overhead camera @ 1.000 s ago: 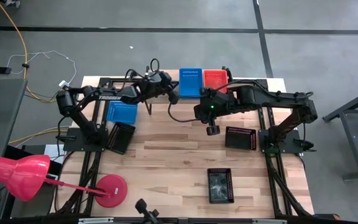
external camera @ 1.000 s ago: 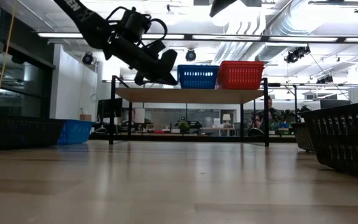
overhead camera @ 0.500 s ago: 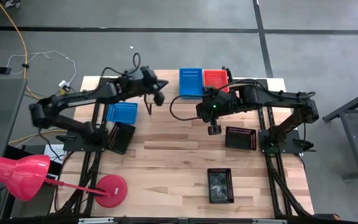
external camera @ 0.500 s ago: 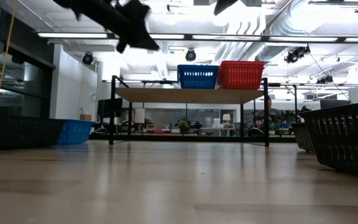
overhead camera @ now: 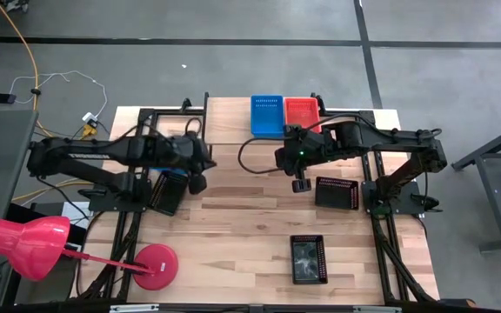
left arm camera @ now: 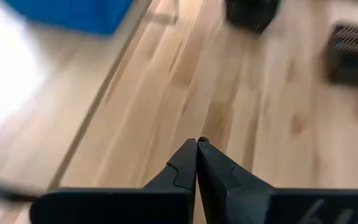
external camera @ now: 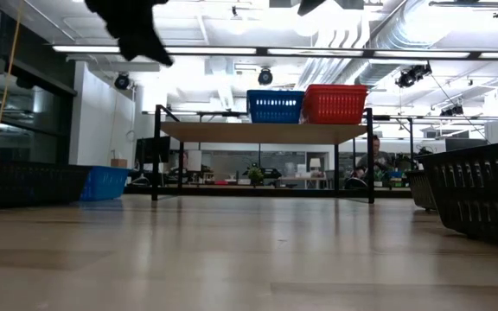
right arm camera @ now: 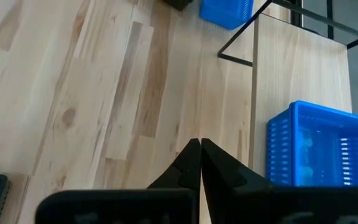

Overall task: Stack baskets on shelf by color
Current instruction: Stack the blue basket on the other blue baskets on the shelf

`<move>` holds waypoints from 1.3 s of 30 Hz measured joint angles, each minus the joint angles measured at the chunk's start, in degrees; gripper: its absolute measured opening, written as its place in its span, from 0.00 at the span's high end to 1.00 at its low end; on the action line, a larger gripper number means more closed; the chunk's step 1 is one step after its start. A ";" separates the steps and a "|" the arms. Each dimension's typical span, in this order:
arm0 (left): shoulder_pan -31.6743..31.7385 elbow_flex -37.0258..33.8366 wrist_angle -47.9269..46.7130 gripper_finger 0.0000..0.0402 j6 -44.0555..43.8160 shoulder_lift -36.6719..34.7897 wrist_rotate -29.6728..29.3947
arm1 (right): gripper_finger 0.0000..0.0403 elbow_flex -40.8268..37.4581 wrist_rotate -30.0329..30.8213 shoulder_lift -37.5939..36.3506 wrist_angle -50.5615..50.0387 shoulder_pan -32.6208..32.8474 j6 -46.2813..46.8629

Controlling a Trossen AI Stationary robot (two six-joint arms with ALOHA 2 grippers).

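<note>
The shelf (overhead camera: 224, 113) stands at the table's far edge with a blue basket (overhead camera: 267, 115) and a red basket (overhead camera: 301, 110) side by side on its right part. Another blue basket (external camera: 104, 182) rests on the table at the left, beside a black basket (overhead camera: 168, 193). More black baskets lie at the right (overhead camera: 337, 192) and near the front (overhead camera: 307, 259). My left gripper (overhead camera: 197, 183) hangs shut and empty above the table, in front of the shelf's left part. My right gripper (overhead camera: 300, 184) hovers shut and empty at mid-table.
A red lamp base (overhead camera: 155, 266) sits at the near left, its pink shade (overhead camera: 24, 243) beyond the table's left edge. The left part of the shelf's plank (right arm camera: 291, 68) is bare. Bare wood lies between the two grippers and in the table's middle.
My left gripper has drawn back from the shelf's left part toward the table's near edge and a little to the left, rising as it went and staying shut. The baskets have not moved.
</note>
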 joint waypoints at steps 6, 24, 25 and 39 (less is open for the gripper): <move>-3.71 -0.04 -11.59 0.98 -8.92 2.81 -8.43 | 1.00 0.00 0.02 0.00 -0.11 -0.02 0.59; 7.65 -15.49 -5.13 0.55 -25.23 3.61 -10.68 | 1.00 0.00 0.19 0.02 0.42 -0.04 0.53; 8.43 -15.70 -5.02 0.54 -25.74 3.61 -10.71 | 1.00 0.00 0.19 0.02 0.42 -0.04 0.53; 16.77 -20.02 -3.12 0.56 -25.70 3.63 -8.48 | 1.00 0.00 0.13 0.04 0.50 -0.04 0.68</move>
